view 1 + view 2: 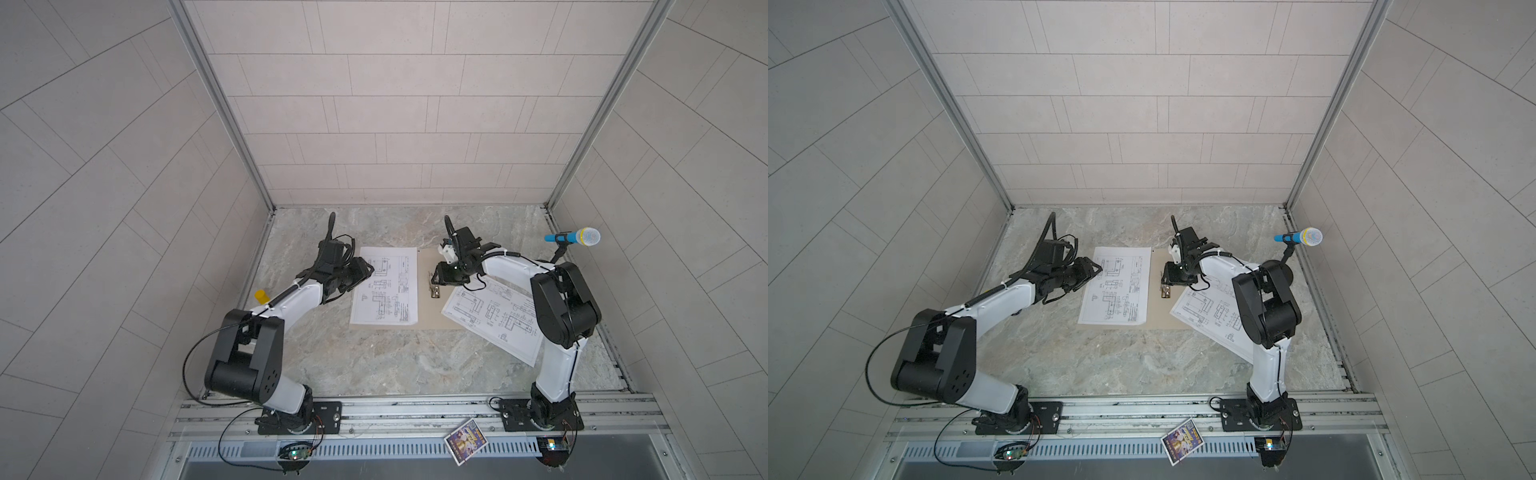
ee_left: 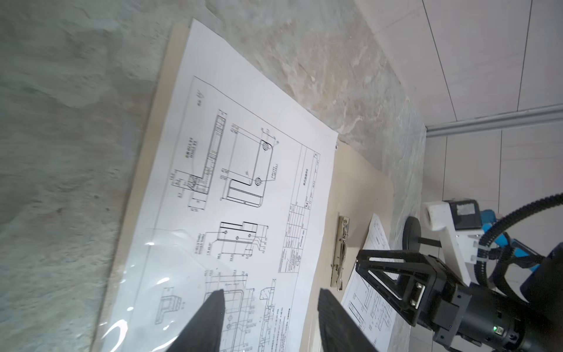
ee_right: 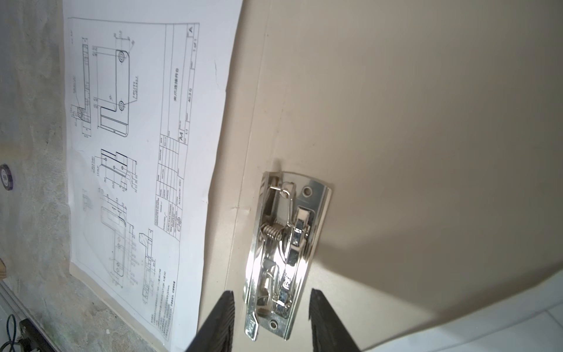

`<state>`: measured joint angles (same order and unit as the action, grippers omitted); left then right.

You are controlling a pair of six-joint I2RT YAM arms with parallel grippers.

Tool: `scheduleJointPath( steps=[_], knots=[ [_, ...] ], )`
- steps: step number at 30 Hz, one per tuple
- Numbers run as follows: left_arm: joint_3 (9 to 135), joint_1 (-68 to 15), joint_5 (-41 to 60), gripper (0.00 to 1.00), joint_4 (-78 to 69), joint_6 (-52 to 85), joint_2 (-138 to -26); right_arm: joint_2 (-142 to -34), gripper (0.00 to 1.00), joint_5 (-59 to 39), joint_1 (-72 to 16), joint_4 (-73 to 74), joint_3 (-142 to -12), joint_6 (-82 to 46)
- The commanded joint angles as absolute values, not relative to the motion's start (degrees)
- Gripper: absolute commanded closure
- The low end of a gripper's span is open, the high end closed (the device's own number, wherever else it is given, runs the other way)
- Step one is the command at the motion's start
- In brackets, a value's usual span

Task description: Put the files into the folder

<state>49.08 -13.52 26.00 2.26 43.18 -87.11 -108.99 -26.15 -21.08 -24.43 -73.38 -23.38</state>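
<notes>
Over an open tan folder (image 1: 428, 316) lying flat on the stone-patterned table (image 1: 395, 365), my left fingers (image 1: 368, 269) hang spread apart and grip nothing. They sit at the outer edge of a white sheet of drawings (image 1: 384, 286) that rests on the folder's left half in both top views. My right fingers (image 1: 440, 276) stand apart too, empty, low over the shiny metal clip (image 3: 286, 253) at the folder's spine. The right wrist view shows one finger (image 3: 221, 320) on each side of the clip's near end, with a gap visible at both sides. A second sheet (image 1: 490, 318) lies askew on the right, one corner on the folder, the rest out on the table and partly hidden beneath my right arm (image 1: 557, 299). Whether my left fingers touch the paper I cannot tell.
</notes>
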Motion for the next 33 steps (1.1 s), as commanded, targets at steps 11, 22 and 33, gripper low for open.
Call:
scheduleJointPath(
  steps=[11, 22, 33],
  knots=[
    [48.30, -15.14, 26.89, 0.47, -0.48, 43.24, -90.71, -114.56, 0.71, -27.11, -23.49, -24.35, -77.18, -22.72],
    [46.69, -15.06, 26.99, 0.47, -0.19, 43.13, -88.64, -118.56, 0.71, -27.95, -26.60, -26.81, -84.14, -21.53],
    [48.61, -16.74, 27.87, 0.60, -1.23, 44.57, -89.83, -110.58, 0.55, -27.31, -26.44, -23.95, -78.09, -22.83]
  ],
)
